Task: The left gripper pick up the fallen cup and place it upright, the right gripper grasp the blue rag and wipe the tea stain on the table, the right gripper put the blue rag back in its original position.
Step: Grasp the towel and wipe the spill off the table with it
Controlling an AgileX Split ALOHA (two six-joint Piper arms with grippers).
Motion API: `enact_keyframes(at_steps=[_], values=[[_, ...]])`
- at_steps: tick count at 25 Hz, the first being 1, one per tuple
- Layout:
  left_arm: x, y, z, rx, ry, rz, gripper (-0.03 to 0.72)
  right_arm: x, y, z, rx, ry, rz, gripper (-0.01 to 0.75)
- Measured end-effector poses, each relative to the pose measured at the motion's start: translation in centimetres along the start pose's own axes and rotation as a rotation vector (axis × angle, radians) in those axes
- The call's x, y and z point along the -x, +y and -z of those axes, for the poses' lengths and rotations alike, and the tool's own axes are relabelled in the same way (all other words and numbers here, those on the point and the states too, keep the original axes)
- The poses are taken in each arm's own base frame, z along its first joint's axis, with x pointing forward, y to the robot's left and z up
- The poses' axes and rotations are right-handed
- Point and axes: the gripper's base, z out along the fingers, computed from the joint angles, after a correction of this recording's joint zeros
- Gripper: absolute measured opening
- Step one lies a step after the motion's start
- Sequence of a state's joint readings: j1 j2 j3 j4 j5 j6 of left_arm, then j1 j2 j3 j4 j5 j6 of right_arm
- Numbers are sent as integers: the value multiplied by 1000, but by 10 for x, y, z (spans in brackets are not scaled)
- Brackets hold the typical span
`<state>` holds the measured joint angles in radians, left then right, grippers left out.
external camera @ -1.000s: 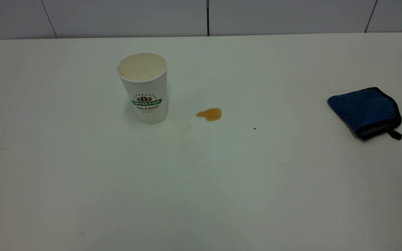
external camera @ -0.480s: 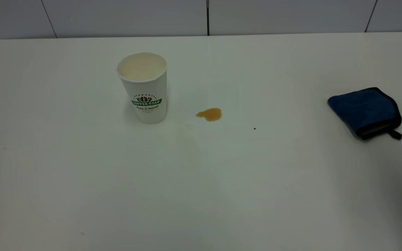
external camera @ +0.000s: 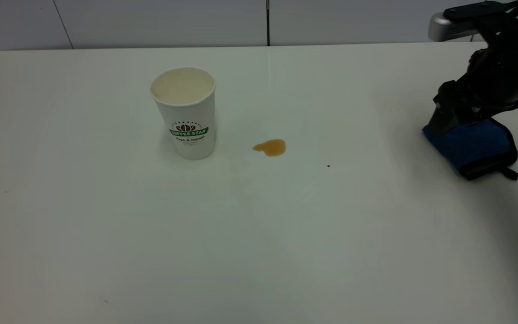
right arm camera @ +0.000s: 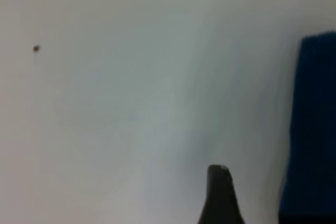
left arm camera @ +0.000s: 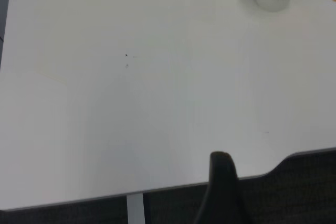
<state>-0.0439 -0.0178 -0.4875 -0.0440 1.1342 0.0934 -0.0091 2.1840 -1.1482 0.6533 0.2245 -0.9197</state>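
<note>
The paper cup (external camera: 186, 112) stands upright left of centre on the tabletop (external camera: 259, 234), mouth up, so that step looks finished. Just beside it to the right lies the tea stain (external camera: 270, 147), unwiped, with bare surface all around. Far right, the right end effector (external camera: 443, 118) hangs over the blue rag's (external camera: 472, 146) inner edge, presumably lining up a grasp; whether its fingers are spread, I cannot tell.

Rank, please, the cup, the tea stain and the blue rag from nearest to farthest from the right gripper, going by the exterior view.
Measured from the right gripper, at the table's right side:
1. The blue rag, directly beneath it at the right side.
2. The tea stain, near the table's middle.
3. The cup, upright, left of the stain.
</note>
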Motion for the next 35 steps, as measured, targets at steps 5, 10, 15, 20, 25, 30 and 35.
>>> enact_keyframes(at_steps=[5, 10, 15, 20, 25, 30, 35], values=[[0, 0, 0, 0, 0, 0, 583, 11, -26, -28, -33, -12, 26, 593], [0, 0, 0, 1, 0, 0, 583, 4, -57, -29, -78, -6, 4, 593], [0, 0, 0, 1, 0, 0, 583, -8, -63, -39, -76, 25, -20, 593], [0, 0, 0, 1, 0, 0, 583, -24, -62, -59, -68, 73, -2, 589], [0, 0, 0, 1, 0, 0, 583, -22, -66, -61, -110, 46, 16, 394], [0, 0, 0, 1, 0, 0, 583, -15, -49, -68, -114, 31, 100, 61], [0, 0, 0, 1, 0, -1, 583, 21, 8, -77, -59, -27, 240, 41]])
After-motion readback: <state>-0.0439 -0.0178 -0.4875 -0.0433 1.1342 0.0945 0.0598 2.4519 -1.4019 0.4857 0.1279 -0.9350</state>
